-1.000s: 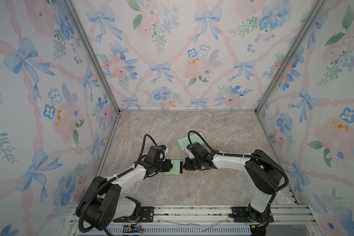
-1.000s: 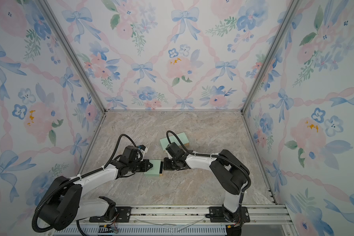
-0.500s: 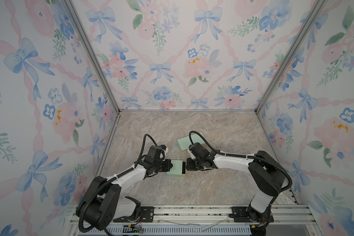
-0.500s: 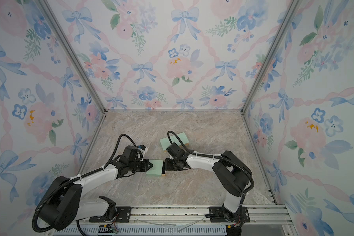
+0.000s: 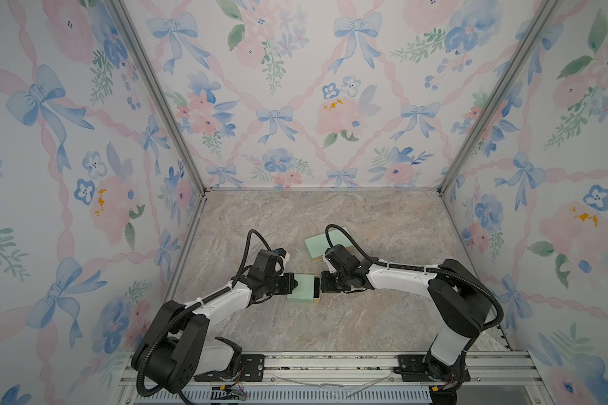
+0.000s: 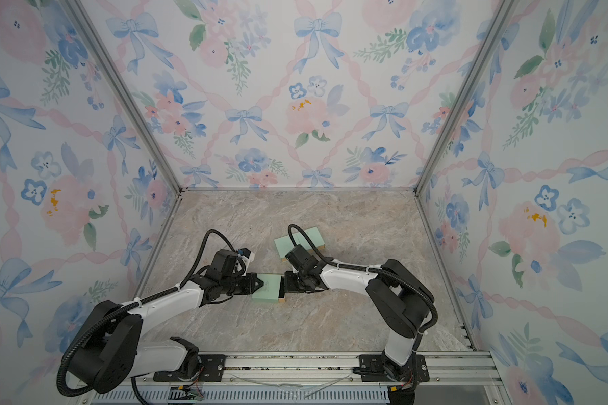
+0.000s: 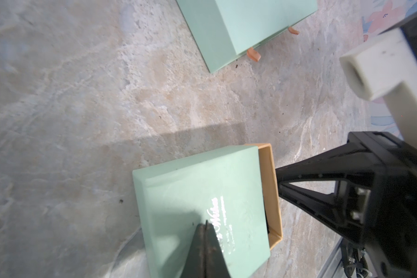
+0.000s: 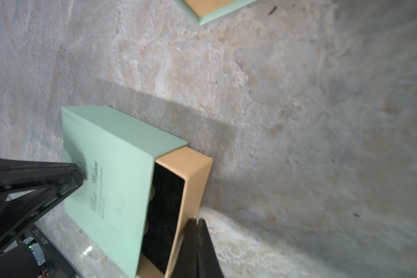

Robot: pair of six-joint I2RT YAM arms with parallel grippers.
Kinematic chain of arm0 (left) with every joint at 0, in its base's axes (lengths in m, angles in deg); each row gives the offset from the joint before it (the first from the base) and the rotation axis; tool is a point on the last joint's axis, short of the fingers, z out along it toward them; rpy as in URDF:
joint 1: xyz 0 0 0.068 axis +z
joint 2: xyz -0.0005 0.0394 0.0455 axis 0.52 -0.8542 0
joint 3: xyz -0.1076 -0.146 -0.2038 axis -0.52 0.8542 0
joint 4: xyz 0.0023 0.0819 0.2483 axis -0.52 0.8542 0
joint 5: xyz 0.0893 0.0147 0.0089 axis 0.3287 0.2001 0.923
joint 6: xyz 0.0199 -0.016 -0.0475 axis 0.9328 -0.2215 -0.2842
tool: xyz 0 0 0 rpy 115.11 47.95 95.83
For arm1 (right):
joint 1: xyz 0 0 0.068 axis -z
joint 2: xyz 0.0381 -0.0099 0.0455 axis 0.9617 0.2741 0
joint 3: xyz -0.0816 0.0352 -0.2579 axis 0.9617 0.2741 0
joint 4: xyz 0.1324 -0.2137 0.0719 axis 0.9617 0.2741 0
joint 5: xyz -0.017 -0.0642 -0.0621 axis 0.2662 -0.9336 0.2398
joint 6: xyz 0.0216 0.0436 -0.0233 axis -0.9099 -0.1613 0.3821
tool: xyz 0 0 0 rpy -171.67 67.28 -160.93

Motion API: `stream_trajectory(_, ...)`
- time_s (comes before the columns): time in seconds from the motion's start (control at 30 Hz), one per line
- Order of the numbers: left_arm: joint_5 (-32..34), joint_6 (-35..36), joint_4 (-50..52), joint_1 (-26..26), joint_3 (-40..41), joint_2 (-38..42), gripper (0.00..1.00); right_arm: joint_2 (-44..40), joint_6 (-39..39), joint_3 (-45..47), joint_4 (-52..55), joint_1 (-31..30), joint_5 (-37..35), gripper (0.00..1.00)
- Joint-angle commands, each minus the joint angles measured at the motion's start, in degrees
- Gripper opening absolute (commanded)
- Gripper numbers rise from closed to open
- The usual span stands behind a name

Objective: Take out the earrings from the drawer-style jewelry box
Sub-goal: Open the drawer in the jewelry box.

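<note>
The jewelry box [image 5: 302,290] [image 6: 266,290] is a mint-green sleeve [image 7: 198,187] with a tan drawer [image 8: 193,173] slid a little way out, showing dark lining. Two pale round beads of the earrings [image 8: 152,192] peek from under the sleeve's edge; the rest are hidden. My left gripper [image 7: 205,222] [image 5: 295,282] is shut, its tips resting on the sleeve's top beside the printed script. My right gripper [image 8: 197,220] [image 5: 319,282] is shut with its tips against the drawer's front wall. Nothing shows between its fingers.
A second mint box [image 5: 325,242] [image 6: 295,242] lies just behind the right wrist, with small orange tabs [image 7: 253,54] at its drawer end. Marble floor lies all round, with flowered walls on three sides and a metal rail [image 5: 330,364] in front.
The tan drawer has slid a short way out of the sleeve toward the right arm, and the right gripper has drawn back slightly with it. The left gripper has stayed on the sleeve.
</note>
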Motion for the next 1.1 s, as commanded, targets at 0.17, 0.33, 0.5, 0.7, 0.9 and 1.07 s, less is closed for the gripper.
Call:
stream_trajectory(0.17, 6.57, 0.6, 8.15, 0.23, 2.3, -2.64, 0.0, -1.97, -0.85, 1.82, 6.23, 0.52, -3.7, 0.0)
stream_trajectory(0.33, 6.93, 0.59, 8.5, 0.21, 2.38, -2.59, 0.0, -2.18, -1.11, 2.07, 6.88, 0.85, -4.43, 0.0)
stream_trajectory(0.5, 6.93, 0.61, 8.5, 0.19, 2.3, -2.67, 0.0, -2.99, -1.37, 2.95, 7.06, 1.47, -5.02, 0.0)
stream_trajectory(0.7, 7.01, 0.65, 8.61, 0.21, 2.27, -3.01, 0.0, -3.64, -1.56, 4.0, 6.89, 2.15, -5.26, 0.0)
stream_trajectory(0.9, 7.36, 0.63, 8.89, 0.18, 2.2, -3.3, 0.0, -4.03, -0.98, 4.35, 7.59, 3.04, -5.7, 0.0)
stream_trajectory(1.07, 7.28, 0.64, 8.94, 0.22, 2.03, -3.23, 0.0, -5.38, -0.25, 5.52, 7.25, 4.3, -4.67, 0.0)
